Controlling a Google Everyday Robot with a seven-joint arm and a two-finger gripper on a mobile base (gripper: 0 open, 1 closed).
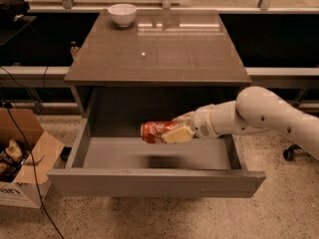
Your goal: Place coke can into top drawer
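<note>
The red coke can [154, 131] lies on its side in the air, held over the open top drawer [154, 182]. The drawer is pulled out wide, its pale grey floor [149, 156] bare, with the can's shadow on it. My gripper [177, 129] reaches in from the right on a white arm [259, 116] and is shut on the can's right end, a little above the drawer floor, near the front of the drawer.
A white bowl [122, 14] stands at the back left of the cabinet top [159, 46]. An open cardboard box [22, 158] with packets sits on the floor at the left, with cables beside it. A caster wheel [289, 154] is at the right.
</note>
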